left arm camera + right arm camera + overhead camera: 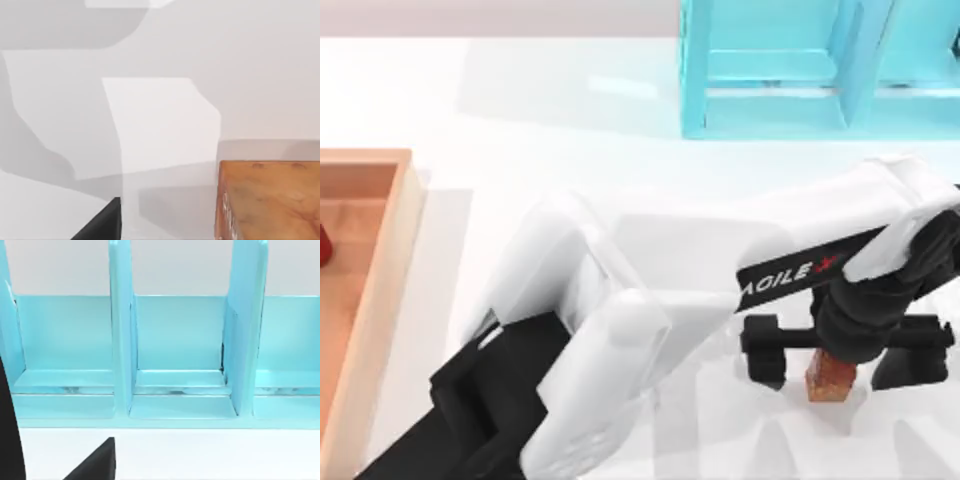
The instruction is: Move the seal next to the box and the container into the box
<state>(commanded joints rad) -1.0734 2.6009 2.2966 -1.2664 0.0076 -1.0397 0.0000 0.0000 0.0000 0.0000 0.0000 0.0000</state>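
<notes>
Reddish-brown seal point(829, 383) between right tool's open fingers at counter right; next: clamp, carry left beside box point(382, 290).

overhead looking down, wrist views low, close

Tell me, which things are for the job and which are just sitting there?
For the job: seal, under the right gripper; box at the table's left edge.
Just there: turquoise cabinet at the back; left arm, parked in front.
</notes>
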